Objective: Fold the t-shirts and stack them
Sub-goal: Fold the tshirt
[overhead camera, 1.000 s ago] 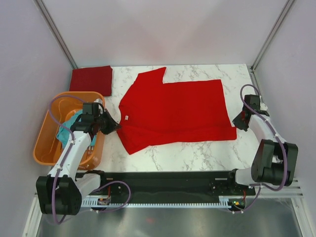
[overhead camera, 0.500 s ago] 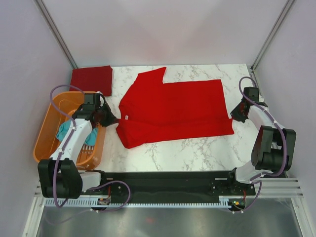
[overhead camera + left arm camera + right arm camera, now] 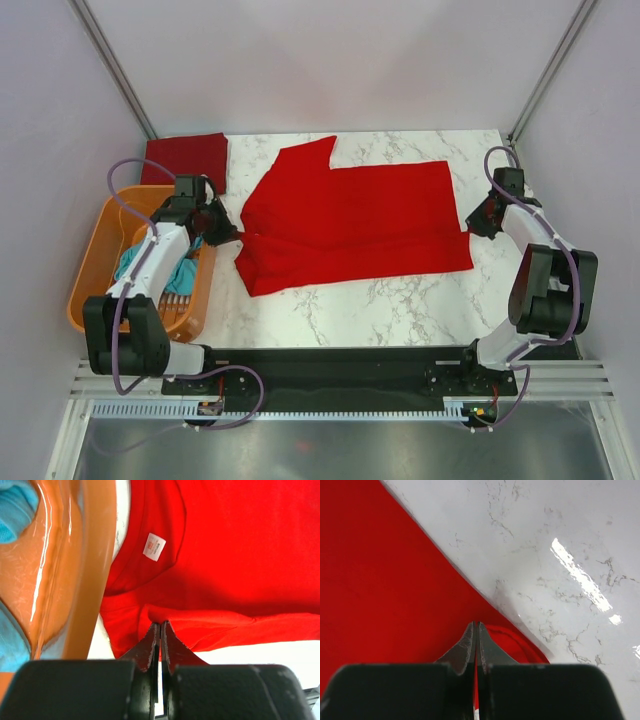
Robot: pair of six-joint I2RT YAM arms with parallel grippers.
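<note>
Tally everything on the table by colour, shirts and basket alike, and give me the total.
bright red t-shirt: 1
maroon t-shirt: 1
teal t-shirt: 1
orange basket: 1
Total: 4

White marbled worktop (image 3: 400, 300): bright red t-shirt (image 3: 360, 215) spread flat across the middle, folded maroon t-shirt (image 3: 185, 160) at far left corner, orange basket (image 3: 95, 275) at left edge.

The left end effector (image 3: 160, 626) and right end effector (image 3: 476, 625) are pinched closed.
</note>
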